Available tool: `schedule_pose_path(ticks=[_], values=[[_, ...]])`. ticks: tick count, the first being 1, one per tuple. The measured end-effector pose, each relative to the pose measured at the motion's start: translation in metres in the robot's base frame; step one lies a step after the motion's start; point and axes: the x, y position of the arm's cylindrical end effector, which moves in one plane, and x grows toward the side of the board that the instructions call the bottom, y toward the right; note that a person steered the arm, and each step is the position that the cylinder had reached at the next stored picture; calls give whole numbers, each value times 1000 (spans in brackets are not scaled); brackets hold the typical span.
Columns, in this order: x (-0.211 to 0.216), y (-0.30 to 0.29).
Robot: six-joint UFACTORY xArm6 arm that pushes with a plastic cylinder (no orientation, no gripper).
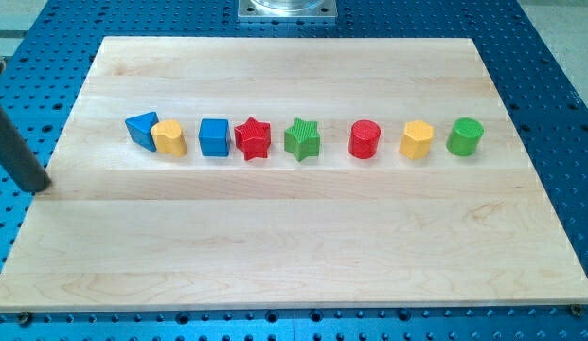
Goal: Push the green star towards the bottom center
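The green star (pixel 301 139) lies in a row of blocks across the upper middle of the wooden board (pixel 294 246). It sits between a red star (pixel 253 139) on its left and a red cylinder (pixel 365 139) on its right. My tip (pixel 38 188) is at the view's far left, just off the board's left edge, well left of and lower than the whole row, touching no block. The dark rod slants up to the view's left edge.
From the view's left the row holds a blue triangle (pixel 140 127), a yellow block (pixel 169 138) and a blue cube (pixel 214 136). Past the red cylinder come a yellow hexagon (pixel 417 140) and a green cylinder (pixel 465 136). A blue perforated table (pixel 559 76) surrounds the board.
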Motion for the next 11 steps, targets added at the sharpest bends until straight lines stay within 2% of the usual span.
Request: schedule_pose_path(ticks=[1,3,4,5,6,9,11], values=[[36,26],[58,160],[40,260],[-4,327],[-15,362],[-77,346],[-80,346]])
